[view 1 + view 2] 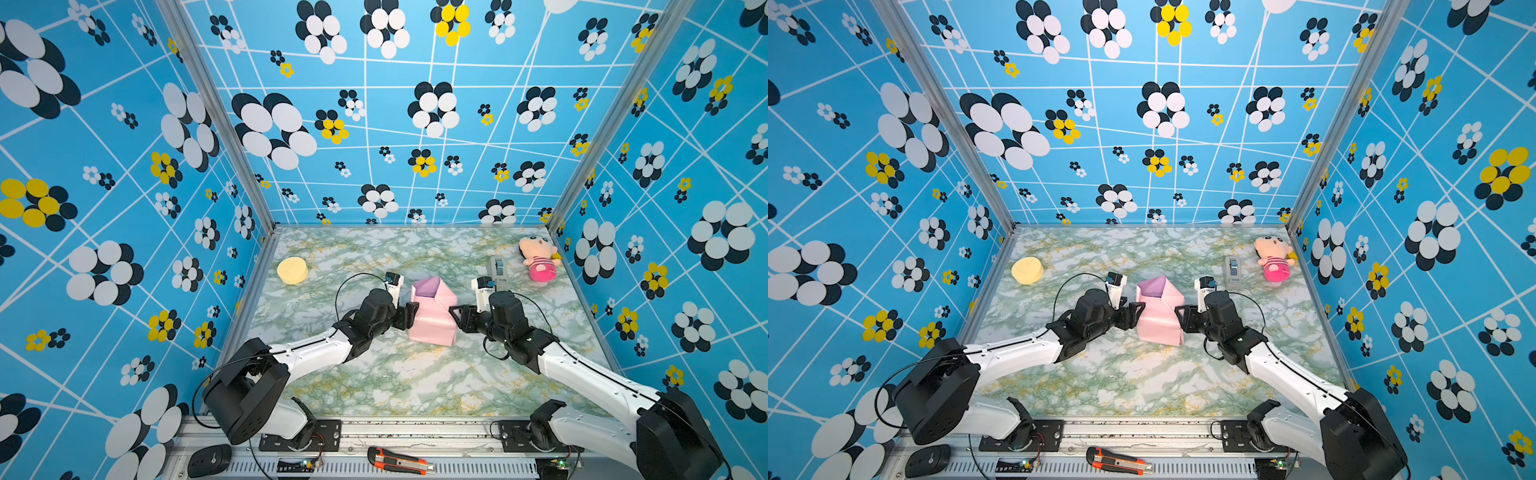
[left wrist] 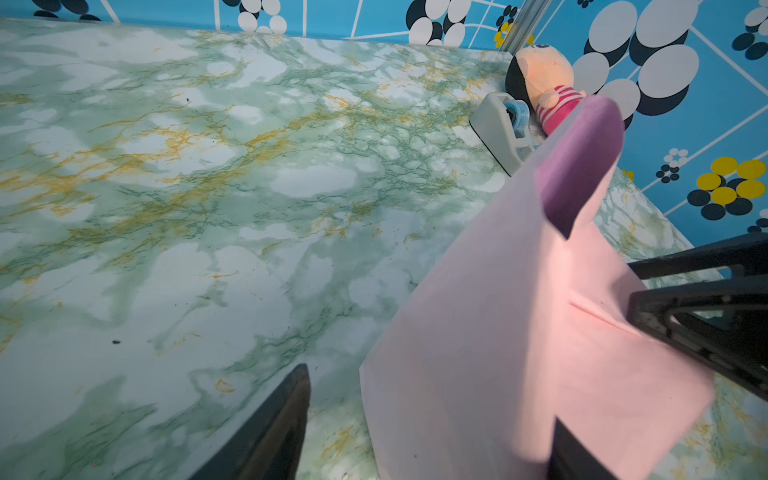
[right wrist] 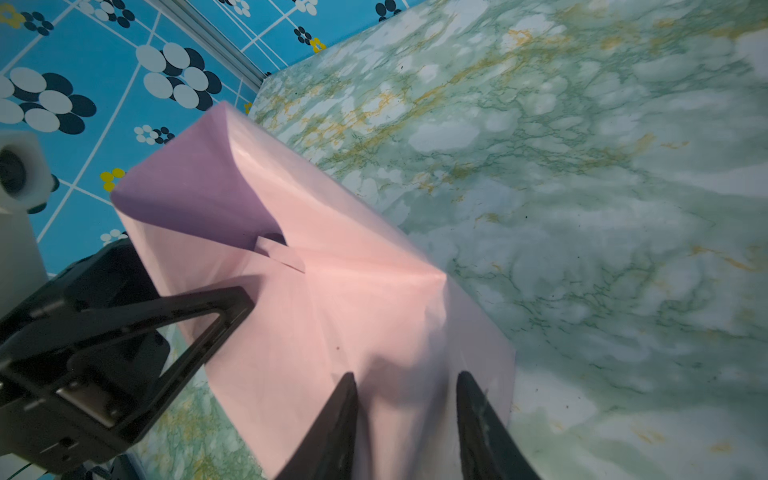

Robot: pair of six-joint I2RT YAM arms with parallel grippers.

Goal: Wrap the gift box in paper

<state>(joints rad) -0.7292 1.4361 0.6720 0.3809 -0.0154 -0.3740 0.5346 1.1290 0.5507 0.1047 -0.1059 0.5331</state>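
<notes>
Stereo pair high at front, looking down, wrist cameras close in, all sharing the paper (image 1: 432,320)

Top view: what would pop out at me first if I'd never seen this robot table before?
Probably the pink paper, folded into a lump with a purple flap on top, in the middle of the marble table, with the left pincer and the right pincer at its two sides. Next come the loud blue flower walls all around, and the plush doll in the far right corner.

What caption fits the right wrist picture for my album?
Left pincer and right pincer flank the folded pink paper on the marbled table.
</notes>
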